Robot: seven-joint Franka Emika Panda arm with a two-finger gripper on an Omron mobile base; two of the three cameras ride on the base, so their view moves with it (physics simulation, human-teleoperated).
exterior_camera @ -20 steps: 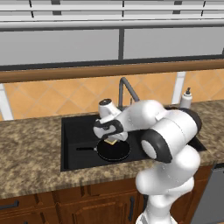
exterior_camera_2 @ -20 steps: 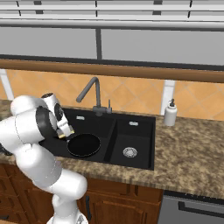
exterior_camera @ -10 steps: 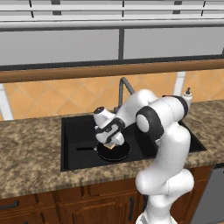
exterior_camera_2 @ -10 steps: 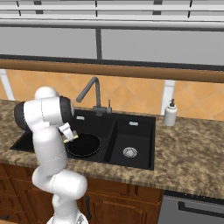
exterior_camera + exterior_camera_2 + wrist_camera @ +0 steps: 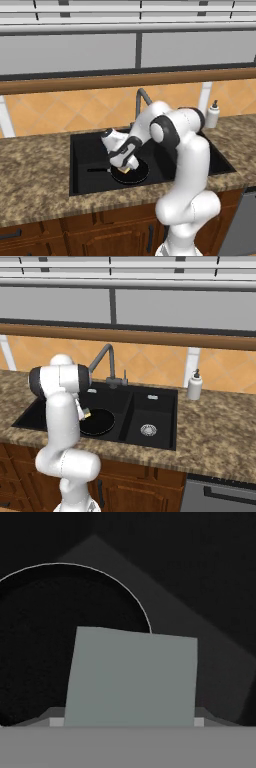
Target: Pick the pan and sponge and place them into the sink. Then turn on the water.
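Gripper (image 5: 129,167) low in the large basin of the black recessed double-basin sink (image 5: 85,145), directly over the small round black frying pan (image 5: 136,175). Jaws stand fairly wide with the small flat rectangular sponge (image 5: 131,677) between them, grey-blue face to the hand camera. By my reading the sponge is held; contact of the pads with its edges is not plain, so grip is a judgement.

Pan lies flat on the basin floor, thin straight handle (image 5: 98,170) pointing toward 9 o'clock in the left base view. Sponge sits at 5 o'clock of the pan's rim (image 5: 100,574) in the hand view, overlapping it.

Step in hand, as judged: setting the sponge down in the sink. To do it well: lower until close above the pan or basin floor, part the jaws fully, then lift straight up so the sponge is not dragged along. Landing in the pan or beside it both count as in the sink.

Views compared:
- Left base view: a yellow sliver at the fingertips, the sponge's other face.
- Right base view: arm hides the hand; shows the smaller basin with round silver drain (image 5: 148,430), the dark grey gooseneck faucet (image 5: 108,363) at 12 o'clock of the pan, no stream falling, and a white soap bottle (image 5: 194,386) on the speckled brown stone counter (image 5: 220,431).
- Hand view: sponge's tilt against the rim.
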